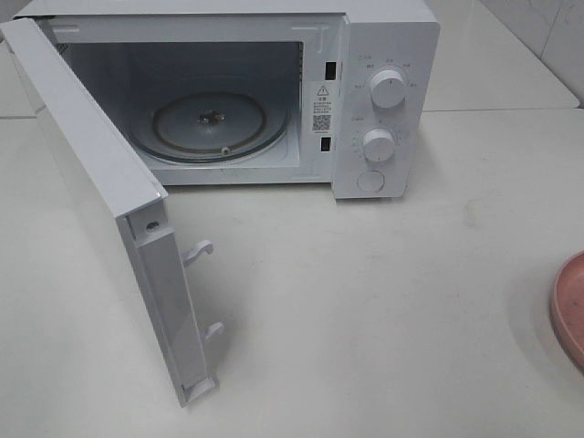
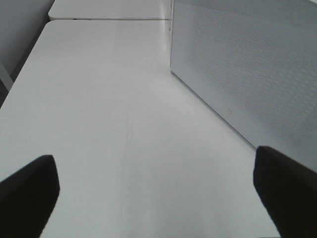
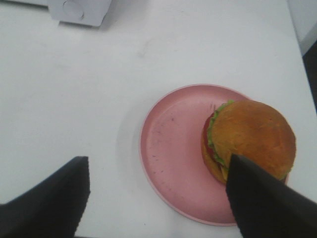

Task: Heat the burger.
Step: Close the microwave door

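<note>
The burger (image 3: 250, 139), with a golden-brown bun, green lettuce and red tomato, sits on the right side of a round pink plate (image 3: 173, 148) in the right wrist view. My right gripper (image 3: 158, 198) is open above the plate, one dark finger (image 3: 262, 203) overlapping the burger's near edge. In the exterior high view only the plate's rim (image 1: 568, 306) shows at the right edge; the burger is out of view there. The white microwave (image 1: 383, 55) stands with its door (image 1: 100, 192) swung open and its glass turntable (image 1: 210, 123) bare. My left gripper (image 2: 156, 198) is open over the table beside the microwave's open door.
The open door juts forward over the left part of the white table (image 1: 383, 310). Two knobs (image 1: 388, 88) and a button are on the microwave's right panel. Neither arm shows in the exterior high view.
</note>
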`<move>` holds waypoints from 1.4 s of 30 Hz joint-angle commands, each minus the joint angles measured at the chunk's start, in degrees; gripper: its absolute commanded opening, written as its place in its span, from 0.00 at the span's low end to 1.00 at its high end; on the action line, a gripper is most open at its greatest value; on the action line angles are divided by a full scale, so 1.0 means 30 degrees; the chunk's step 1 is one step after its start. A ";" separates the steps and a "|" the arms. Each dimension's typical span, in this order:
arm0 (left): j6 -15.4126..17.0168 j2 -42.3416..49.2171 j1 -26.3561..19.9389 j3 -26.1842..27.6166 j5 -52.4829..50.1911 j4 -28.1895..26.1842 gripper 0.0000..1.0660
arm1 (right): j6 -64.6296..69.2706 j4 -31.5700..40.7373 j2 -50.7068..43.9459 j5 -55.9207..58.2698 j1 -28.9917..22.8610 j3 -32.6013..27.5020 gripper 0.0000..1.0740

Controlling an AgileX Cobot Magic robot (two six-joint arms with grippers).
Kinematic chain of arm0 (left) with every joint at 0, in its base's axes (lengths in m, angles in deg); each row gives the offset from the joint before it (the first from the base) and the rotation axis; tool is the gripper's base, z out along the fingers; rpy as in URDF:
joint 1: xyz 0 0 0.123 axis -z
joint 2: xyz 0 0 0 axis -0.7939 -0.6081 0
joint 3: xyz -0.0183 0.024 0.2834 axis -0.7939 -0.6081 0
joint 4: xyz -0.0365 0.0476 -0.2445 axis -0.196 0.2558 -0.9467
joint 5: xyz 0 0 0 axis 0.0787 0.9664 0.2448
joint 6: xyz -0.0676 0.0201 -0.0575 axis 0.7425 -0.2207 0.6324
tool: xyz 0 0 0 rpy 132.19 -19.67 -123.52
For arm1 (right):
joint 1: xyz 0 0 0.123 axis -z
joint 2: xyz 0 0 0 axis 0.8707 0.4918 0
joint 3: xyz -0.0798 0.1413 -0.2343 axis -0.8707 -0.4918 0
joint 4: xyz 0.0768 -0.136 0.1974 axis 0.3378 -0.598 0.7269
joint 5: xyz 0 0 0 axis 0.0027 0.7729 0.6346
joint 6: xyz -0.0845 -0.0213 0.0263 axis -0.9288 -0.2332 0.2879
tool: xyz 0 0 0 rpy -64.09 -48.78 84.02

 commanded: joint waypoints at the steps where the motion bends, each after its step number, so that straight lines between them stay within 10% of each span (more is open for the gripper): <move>1: 0.0076 0.0363 -0.0038 -0.0019 0.0076 -0.0038 0.94 | -0.0382 0.0019 -0.2044 -0.0095 0.1413 -0.0095 0.71; 42: 0.0095 0.0172 0.0344 -0.0019 0.0057 -0.0134 0.94 | -0.0306 -0.0019 -0.2884 -0.0095 0.2693 -0.0095 0.71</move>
